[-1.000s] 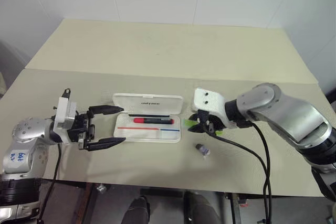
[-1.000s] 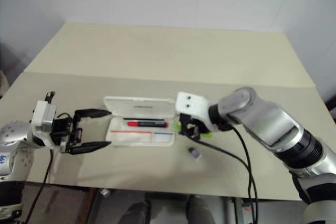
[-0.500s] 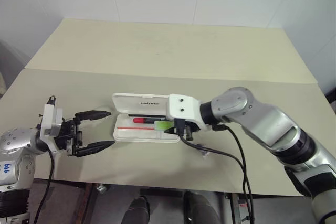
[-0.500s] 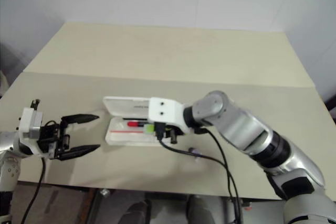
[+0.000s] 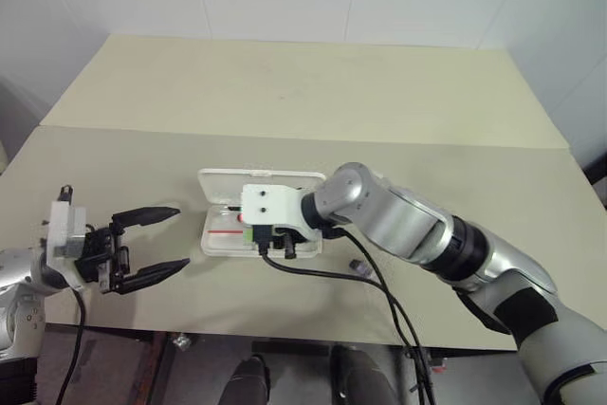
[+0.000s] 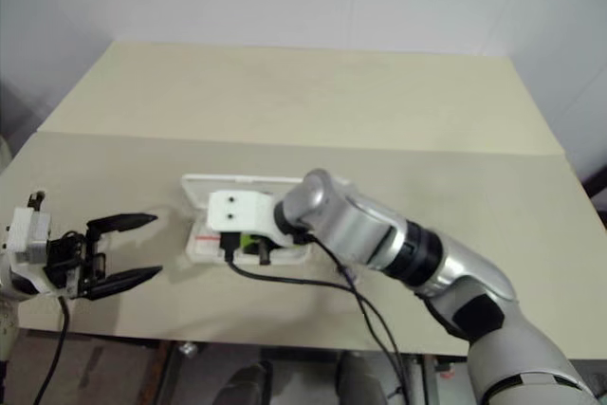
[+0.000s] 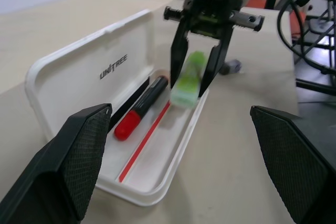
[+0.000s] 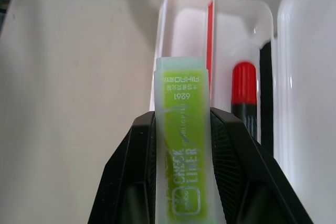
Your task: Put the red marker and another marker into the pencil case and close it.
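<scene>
The right gripper (image 7: 199, 72) clamps the stubby lime-green marker (image 8: 181, 156) above the open white plastic pencil case (image 7: 79, 82), seemingly not touching; the black-barrelled red-capped marker (image 7: 139, 109) lies beside it. The left gripper (image 5: 152, 246) gapes wide.

The pencil case (image 7: 118, 72), a flat white hard case with rounded corners, is lying open on the table, its hinged lid standing up and showing dark logo text; a red stripe is running along its tray. The red marker (image 7: 137, 109), black-barrelled with a red cap, is lying inside beside the lid. The lime-green marker (image 7: 188, 80), pale cap downward, is hanging tilted just above the tray.
</scene>
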Available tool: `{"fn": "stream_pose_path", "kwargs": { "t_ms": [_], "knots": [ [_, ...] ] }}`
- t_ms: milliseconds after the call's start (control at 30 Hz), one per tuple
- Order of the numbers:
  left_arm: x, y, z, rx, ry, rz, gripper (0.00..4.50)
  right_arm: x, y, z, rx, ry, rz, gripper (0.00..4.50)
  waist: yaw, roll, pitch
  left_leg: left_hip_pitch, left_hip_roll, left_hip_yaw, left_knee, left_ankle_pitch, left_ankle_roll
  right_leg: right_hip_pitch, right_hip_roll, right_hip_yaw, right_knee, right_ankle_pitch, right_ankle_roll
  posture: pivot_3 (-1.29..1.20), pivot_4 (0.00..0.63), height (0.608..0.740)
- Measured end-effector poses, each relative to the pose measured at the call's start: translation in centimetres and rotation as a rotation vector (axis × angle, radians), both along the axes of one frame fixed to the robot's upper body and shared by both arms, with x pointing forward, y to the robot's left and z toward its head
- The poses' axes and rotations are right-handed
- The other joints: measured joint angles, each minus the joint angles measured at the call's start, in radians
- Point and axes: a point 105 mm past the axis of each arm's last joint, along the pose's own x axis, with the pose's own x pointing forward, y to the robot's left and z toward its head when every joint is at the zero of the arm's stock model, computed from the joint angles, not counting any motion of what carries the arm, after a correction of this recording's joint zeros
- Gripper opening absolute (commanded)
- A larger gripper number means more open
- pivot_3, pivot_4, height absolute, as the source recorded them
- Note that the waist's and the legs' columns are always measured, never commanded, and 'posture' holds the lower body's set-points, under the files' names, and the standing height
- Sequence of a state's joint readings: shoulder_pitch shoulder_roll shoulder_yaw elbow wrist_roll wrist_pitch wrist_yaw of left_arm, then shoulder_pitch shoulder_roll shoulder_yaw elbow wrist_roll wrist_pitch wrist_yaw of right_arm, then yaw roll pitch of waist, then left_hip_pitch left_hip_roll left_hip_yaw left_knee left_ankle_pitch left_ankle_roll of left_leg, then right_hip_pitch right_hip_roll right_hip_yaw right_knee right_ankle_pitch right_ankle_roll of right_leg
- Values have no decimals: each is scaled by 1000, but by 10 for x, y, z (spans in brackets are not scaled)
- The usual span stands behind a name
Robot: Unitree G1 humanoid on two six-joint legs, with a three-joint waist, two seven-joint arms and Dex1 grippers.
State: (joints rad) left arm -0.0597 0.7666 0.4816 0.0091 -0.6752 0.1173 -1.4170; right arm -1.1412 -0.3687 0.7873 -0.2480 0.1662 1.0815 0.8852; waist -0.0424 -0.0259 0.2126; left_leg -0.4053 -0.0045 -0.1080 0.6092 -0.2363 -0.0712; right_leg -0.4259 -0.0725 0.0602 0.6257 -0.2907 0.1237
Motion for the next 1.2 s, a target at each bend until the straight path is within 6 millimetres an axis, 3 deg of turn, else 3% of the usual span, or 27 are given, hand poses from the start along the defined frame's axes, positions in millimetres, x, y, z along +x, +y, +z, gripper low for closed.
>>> {"fn": "stream_pose_path", "kwargs": {
  "t_ms": [300,633,1200],
  "knots": [
    [-8,24,-3,-41,3,26,4500,1,32,2,7,36,-62,1829,-16,-1,0,0,1,0,-1,0,-1,-2,1,0,2,0,-1,0,150,740],
    [-6,62,1,-8,17,165,4500,-10,52,5,20,55,-30,1829,-17,-2,-1,0,1,-1,-4,1,-1,-3,0,0,2,-1,-1,0,150,740],
    [-5,65,3,1,-4,175,4500,2,75,-8,21,72,-66,1829,-18,-3,-2,0,1,-1,-6,1,-1,-4,1,0,2,-1,-2,0,150,740]
  ]
}}
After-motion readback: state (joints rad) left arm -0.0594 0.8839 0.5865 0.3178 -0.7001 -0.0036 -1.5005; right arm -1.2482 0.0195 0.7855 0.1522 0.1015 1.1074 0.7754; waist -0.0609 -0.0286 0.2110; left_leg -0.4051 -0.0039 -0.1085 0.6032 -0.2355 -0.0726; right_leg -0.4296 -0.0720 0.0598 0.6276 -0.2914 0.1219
